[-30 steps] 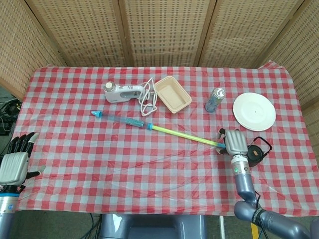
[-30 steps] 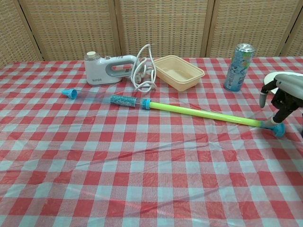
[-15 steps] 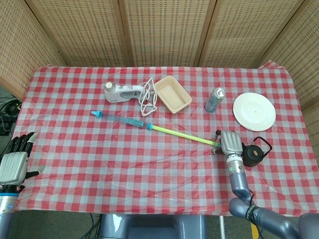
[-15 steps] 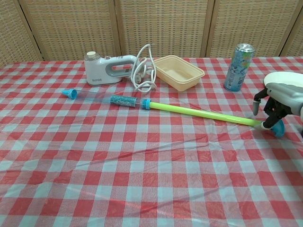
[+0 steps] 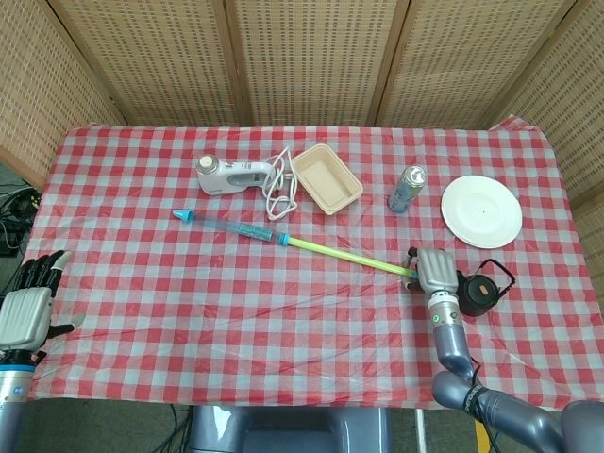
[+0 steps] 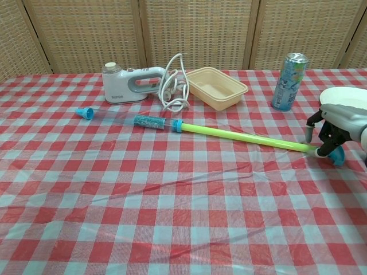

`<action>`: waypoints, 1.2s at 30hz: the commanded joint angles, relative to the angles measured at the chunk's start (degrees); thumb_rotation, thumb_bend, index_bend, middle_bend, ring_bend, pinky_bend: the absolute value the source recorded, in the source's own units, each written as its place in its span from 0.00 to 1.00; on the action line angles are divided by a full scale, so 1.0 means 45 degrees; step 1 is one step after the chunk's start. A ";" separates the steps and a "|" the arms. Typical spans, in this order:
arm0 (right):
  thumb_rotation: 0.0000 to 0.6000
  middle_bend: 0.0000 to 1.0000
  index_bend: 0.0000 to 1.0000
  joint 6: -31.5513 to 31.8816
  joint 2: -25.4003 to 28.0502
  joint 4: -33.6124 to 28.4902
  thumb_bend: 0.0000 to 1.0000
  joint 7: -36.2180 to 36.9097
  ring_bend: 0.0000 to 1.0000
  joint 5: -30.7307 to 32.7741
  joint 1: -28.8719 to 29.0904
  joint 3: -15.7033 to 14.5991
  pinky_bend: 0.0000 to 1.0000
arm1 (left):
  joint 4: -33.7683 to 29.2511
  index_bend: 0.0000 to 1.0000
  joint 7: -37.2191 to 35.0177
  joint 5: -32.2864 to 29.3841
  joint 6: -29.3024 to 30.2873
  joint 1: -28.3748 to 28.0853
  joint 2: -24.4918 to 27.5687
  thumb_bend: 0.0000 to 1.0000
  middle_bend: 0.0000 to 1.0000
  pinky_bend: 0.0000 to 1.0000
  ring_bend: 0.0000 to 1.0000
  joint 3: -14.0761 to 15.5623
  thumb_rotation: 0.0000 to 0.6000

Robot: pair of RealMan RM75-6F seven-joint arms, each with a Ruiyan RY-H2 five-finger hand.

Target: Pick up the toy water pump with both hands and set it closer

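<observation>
The toy water pump [image 5: 283,240] lies flat on the checked cloth, a long thin tube. Its blue tip [image 6: 84,112] points left and its green rod [image 6: 241,137] runs right to a blue end cap [image 6: 338,156]. My right hand [image 5: 434,272] sits over that right end. In the chest view the right hand [image 6: 338,120] has its thumb on the near side of the rod and its fingers [image 6: 324,146] curled down on the far side, with a small gap still showing. My left hand [image 5: 28,302] hangs past the table's left edge, fingers spread, holding nothing.
A white hand mixer [image 5: 226,175] with a coiled cord [image 5: 280,189] and a beige container [image 5: 326,178] lie behind the pump. A drink can [image 5: 407,189] and a white plate [image 5: 481,211] stand at the right. A small black kettle [image 5: 478,293] sits beside my right hand.
My right hand has slid a little left along the pump's right end and its fingers now reach down around the rod. The pump and my left hand have not moved.
</observation>
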 commanded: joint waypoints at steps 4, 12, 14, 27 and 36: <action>1.00 1.00 0.57 -0.0109 -0.0119 0.0115 0.49 -0.0062 0.95 0.0097 0.0076 -0.0092 0.42 | -0.0027 0.00 -0.0045 0.0058 0.0009 -0.0001 0.0029 0.19 0.00 0.00 0.00 0.0022 1.00; 1.00 1.00 0.55 -0.0373 -0.0204 0.0330 0.50 -0.0043 0.95 0.0306 0.0132 -0.0204 0.42 | -0.0031 0.00 -0.0046 0.0030 -0.0040 -0.0012 0.0031 0.19 0.00 0.00 0.00 0.0030 1.00; 1.00 1.00 0.54 -0.0381 -0.0219 0.0387 0.50 0.0015 0.95 0.0282 0.0130 -0.0227 0.42 | -0.0037 0.00 -0.0044 0.0028 -0.0039 -0.0012 0.0030 0.19 0.00 0.00 0.00 0.0031 1.00; 1.00 0.98 0.48 -0.0685 -0.0259 0.0605 0.50 0.0122 0.94 0.0388 0.0154 -0.0395 0.42 | -0.0007 0.00 -0.0046 -0.0027 -0.0099 -0.0031 0.0017 0.19 0.00 0.00 0.00 0.0028 1.00; 1.00 0.99 0.60 -0.0648 -0.0211 0.0497 0.51 0.0224 0.94 0.0406 0.0127 -0.0402 0.42 | 0.0000 0.00 -0.0080 -0.0033 -0.0106 -0.0034 0.0017 0.19 0.00 0.00 0.00 0.0026 1.00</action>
